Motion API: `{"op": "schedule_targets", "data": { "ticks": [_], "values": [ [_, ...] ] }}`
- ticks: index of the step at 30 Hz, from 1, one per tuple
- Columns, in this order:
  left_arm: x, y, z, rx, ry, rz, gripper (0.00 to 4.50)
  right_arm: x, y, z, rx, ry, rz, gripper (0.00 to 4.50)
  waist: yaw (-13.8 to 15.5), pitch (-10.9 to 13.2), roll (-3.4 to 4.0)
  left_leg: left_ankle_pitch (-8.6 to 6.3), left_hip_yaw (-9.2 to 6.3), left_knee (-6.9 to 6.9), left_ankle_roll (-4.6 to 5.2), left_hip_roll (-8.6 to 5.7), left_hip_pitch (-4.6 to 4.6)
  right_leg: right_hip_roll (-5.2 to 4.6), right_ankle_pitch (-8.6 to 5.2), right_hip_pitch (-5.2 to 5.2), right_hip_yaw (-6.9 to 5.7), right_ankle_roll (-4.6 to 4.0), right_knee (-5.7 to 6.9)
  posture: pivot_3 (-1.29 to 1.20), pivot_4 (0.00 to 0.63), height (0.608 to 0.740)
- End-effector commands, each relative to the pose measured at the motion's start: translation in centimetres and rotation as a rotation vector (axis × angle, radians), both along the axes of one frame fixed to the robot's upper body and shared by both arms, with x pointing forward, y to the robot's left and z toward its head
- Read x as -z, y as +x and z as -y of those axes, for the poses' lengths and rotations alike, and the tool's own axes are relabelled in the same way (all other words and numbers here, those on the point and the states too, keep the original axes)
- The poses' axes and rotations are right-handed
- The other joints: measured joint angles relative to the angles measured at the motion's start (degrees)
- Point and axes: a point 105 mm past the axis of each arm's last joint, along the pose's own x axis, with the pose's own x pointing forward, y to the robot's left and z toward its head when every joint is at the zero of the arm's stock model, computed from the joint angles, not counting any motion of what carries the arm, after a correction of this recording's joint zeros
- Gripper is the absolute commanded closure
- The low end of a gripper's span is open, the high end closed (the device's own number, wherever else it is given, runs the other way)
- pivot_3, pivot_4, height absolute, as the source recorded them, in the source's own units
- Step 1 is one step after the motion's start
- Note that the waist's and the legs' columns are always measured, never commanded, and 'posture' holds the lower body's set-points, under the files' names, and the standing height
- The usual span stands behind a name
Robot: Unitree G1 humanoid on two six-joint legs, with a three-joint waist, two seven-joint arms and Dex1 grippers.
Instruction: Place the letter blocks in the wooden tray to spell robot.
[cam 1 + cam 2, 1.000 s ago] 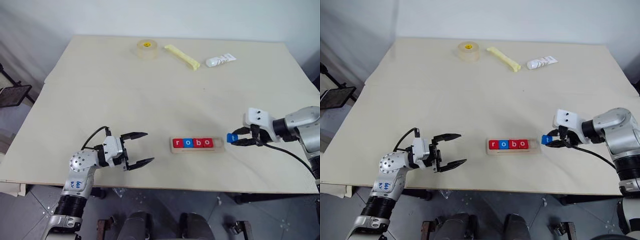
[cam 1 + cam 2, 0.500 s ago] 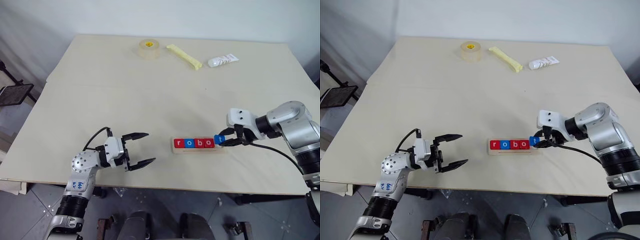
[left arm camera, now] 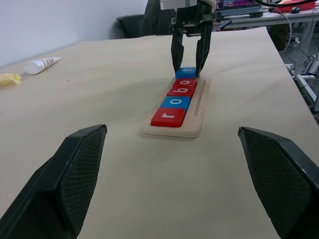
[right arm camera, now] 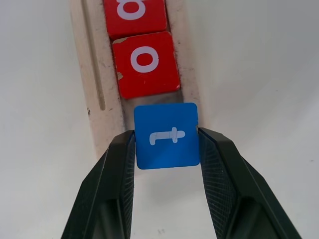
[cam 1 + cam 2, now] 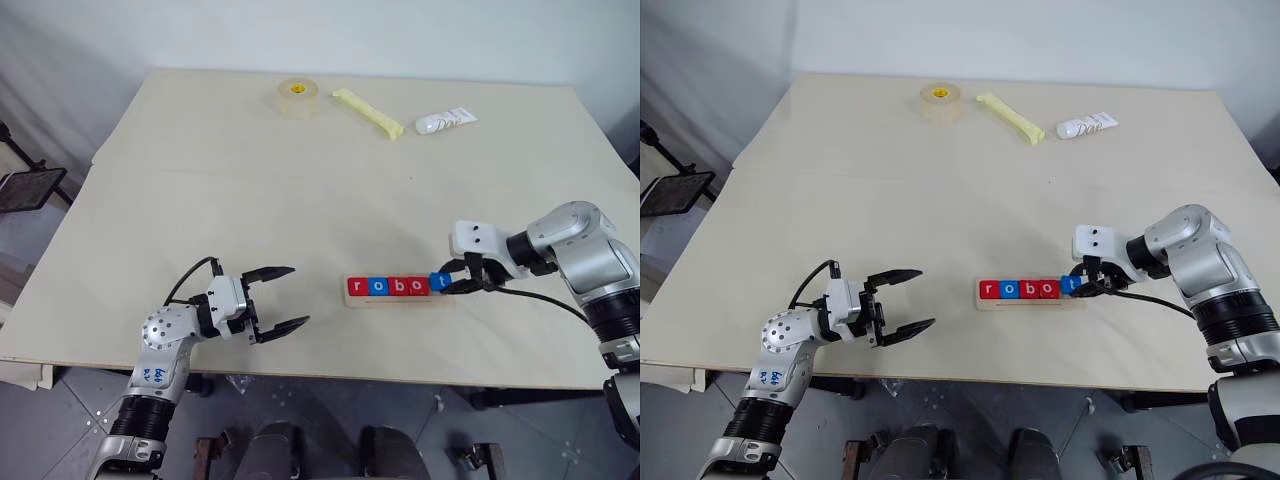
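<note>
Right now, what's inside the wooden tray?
The wooden tray holds four blocks in a row: red r, blue o, red b, red o. The right gripper holds the blue t at its end.

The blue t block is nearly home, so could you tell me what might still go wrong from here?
1. The blue t block, pinched in the right pincer, sits slightly off the line of the neighbouring red o block; it may catch and settle crooked.
2. Pushing on could shift the wooden tray, which lies loose on the table.

A pale table (image 5: 200,180) carries the wooden tray (image 5: 397,300), tape roll (image 5: 297,97), yellow stick (image 5: 368,113) and tube (image 5: 443,121).
</note>
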Motion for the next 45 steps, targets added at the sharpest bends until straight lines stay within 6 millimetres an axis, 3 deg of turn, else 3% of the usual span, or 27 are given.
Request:
{"op": "schedule_targets", "data": {
  "ticks": [1,15,24,31,35,37,39,42,45],
  "values": [
    [-0.8,-0.3,0.1,0.002,-0.006,0.043,0.00,-0.5,-0.2,-1.0,-0.048,-0.005,0.005,3.03,-0.09,0.00,0.00,0.00,0.00,0.00,0.00,0.00,0.00,0.00,0.00,0.00,0.00,0.00,0.00,0.00,0.150,0.740],
    [-0.8,0.0,0.2,-0.002,-0.008,0.046,0.00,-0.1,-0.4,-1.7,-0.038,0.031,-0.012,3.03,-0.15,0.00,0.00,0.00,-0.01,0.00,0.00,0.00,0.00,0.00,0.00,-0.01,0.00,0.00,0.01,0.00,0.150,0.740],
    [-0.7,0.5,0.2,0.006,-0.002,0.042,0.00,-2.7,-0.7,-1.2,-0.001,0.097,0.053,0.02,-0.08,0.00,0.00,0.00,-0.01,-0.01,0.00,0.00,0.00,0.00,0.00,-0.01,0.00,0.00,0.01,0.00,0.150,0.740],
    [-1.3,1.2,-0.3,-0.013,-0.006,0.044,0.00,-4.0,-1.7,0.5,0.076,0.194,0.122,0.02,0.59,0.00,0.00,0.00,-0.02,-0.01,0.00,0.00,-0.01,0.00,0.00,-0.01,-0.01,0.00,0.00,0.00,0.150,0.740],
    [-1.9,1.9,-1.6,-0.071,0.019,0.086,0.00,-4.0,-4.1,2.9,0.101,0.342,0.181,0.02,0.83,0.01,-0.02,0.00,-0.25,-0.01,0.01,-0.07,-0.03,-0.01,0.01,0.07,-0.05,0.01,0.01,0.00,0.150,0.740],
    [-2.1,2.4,-2.5,-0.092,0.002,0.051,0.00,-2.4,-6.2,4.2,0.093,0.393,0.144,0.02,0.90,0.01,-0.02,0.00,-0.24,-0.06,0.01,-0.11,-0.04,-0.02,0.01,0.08,-0.06,0.01,-0.03,0.00,0.150,0.740],
    [-2.2,2.3,-3.1,-0.069,-0.016,0.033,0.00,-1.9,-7.8,4.4,0.063,0.475,0.132,0.02,0.71,0.01,-0.02,0.00,-0.32,-0.07,0.01,-0.11,0.01,-0.01,0.01,0.18,-0.15,0.01,-0.03,0.00,0.150,0.740],
    [-2.1,3.0,-4.3,-0.090,-0.028,0.003,0.00,-2.0,-8.3,5.8,0.116,0.610,0.212,0.02,0.32,0.01,-0.03,0.01,-0.17,-0.06,0.02,-0.08,0.06,-0.01,0.01,0.21,-0.10,0.02,-0.07,0.00,0.150,0.740],
    [-1.7,3.0,-5.4,-0.081,-0.004,-0.020,0.00,-0.9,-9.5,7.3,0.144,0.605,0.214,0.02,0.30,0.01,-0.03,0.06,-0.01,-0.06,0.01,-0.04,0.13,0.00,0.01,0.22,-0.03,0.02,-0.12,0.00,0.150,0.740]
  ]
}}
